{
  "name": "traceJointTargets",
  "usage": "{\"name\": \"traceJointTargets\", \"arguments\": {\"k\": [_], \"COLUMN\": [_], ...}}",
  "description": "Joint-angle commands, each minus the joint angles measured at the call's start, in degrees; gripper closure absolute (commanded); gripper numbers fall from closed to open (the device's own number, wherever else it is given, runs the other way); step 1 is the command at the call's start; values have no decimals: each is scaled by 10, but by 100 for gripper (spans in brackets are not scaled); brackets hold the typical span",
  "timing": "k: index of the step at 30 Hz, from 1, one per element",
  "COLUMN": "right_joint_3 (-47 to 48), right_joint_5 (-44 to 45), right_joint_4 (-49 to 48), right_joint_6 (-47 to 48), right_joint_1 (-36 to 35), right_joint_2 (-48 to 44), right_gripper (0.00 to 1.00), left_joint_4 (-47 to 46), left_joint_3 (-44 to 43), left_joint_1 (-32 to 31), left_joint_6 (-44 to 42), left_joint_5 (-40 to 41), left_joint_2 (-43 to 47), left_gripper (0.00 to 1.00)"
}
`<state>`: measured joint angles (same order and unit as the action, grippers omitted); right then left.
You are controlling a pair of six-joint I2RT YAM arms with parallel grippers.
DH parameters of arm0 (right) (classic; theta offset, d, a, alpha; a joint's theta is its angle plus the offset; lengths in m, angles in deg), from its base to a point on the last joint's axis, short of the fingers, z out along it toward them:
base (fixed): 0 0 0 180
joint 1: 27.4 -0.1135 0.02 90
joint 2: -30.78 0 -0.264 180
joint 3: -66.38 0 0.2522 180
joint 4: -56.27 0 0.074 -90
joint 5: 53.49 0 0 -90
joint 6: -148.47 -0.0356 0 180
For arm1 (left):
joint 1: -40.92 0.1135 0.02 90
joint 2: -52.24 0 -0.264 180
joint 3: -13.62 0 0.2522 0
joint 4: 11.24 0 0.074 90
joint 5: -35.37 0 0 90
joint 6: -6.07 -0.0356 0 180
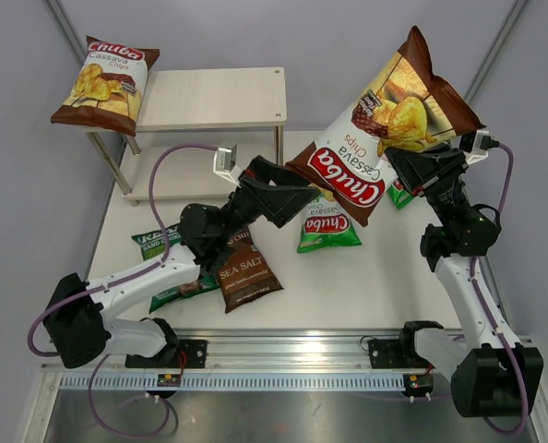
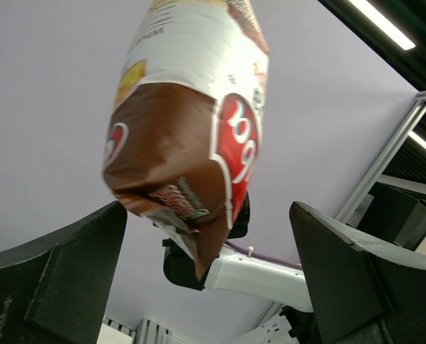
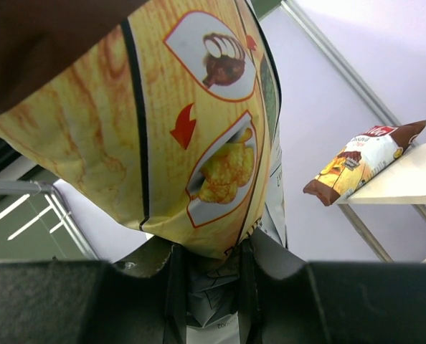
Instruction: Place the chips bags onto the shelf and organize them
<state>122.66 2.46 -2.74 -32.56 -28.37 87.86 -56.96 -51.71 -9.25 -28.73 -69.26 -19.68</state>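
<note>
My right gripper (image 1: pixel 420 162) is shut on the edge of a brown Chuba Cassava bag (image 1: pixel 385 125) and holds it high above the table; the right wrist view shows the pinched bag (image 3: pixel 163 129) between the gripper's (image 3: pixel 209 261) closed fingers. My left gripper (image 1: pixel 302 191) is open just under the bag's lower end. In the left wrist view the bag (image 2: pixel 191 136) hangs between the spread fingers (image 2: pixel 62 279) without touching them. A second brown Chuba bag (image 1: pixel 105 83) lies on the left end of the shelf's top board (image 1: pixel 228 97), and shows in the right wrist view (image 3: pixel 362 161).
On the table lie a green Chuba bag (image 1: pixel 327 227), the dark brown Kettle Sea Salt bag (image 1: pixel 247 270), a dark green bag (image 1: pixel 160 243) partly under the left arm, and another green bag (image 1: pixel 400 195) mostly hidden behind the right arm. The shelf's lower board (image 1: pixel 177 175) holds nothing.
</note>
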Motion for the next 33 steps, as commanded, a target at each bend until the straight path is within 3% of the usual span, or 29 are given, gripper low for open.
{"name": "traceJointTargets", "arguments": {"k": [1, 15, 16, 19, 20, 23, 24, 26, 27, 28, 29, 33], "right_joint_3": [54, 32, 28, 13, 6, -7, -9, -13, -13, -14, -13, -17], "right_joint_5": [-20, -37, -35, -31, -30, -28, -28, -25, -26, -26, -27, -32], "right_joint_4": [-97, -132, -134, -141, -146, -127, -114, -89, -77, -64, -31, 87], "right_joint_6": [-9, -49, -50, -43, -39, -22, -15, 7, 14, 30, 42, 117], "right_joint_1": [-9, -43, -44, -45, -45, -45, -45, -44, -44, -44, -44, -44], "right_joint_2": [5, 43, 47, 50, 47, 37, 30, 24, 22, 15, 12, -24], "right_gripper": [79, 75, 75, 72, 70, 57, 47, 38, 29, 7, 1, 1], "left_joint_4": [-41, -104, -100, -85, -77, -72, -71, -76, -85, -92, -98, -58], "left_joint_3": [-29, -67, -65, -58, -55, -45, -36, -27, -20, -8, 0, 21], "left_joint_1": [-2, -2, -2, 1, 2, 18, 25, 49, 58, 66, 81, 120], "left_joint_6": [-18, -40, -40, -45, -45, -22, -11, 27, 39, 49, 64, 72], "left_joint_5": [15, -14, -2, 9, 10, 17, 18, 15, 13, 9, 7, 7], "left_joint_2": [-21, -63, -61, -54, -52, -46, -45, -44, -43, -38, -35, 9], "left_gripper": [1, 1, 4, 28, 45, 69, 73, 78, 79, 80, 80, 84]}}
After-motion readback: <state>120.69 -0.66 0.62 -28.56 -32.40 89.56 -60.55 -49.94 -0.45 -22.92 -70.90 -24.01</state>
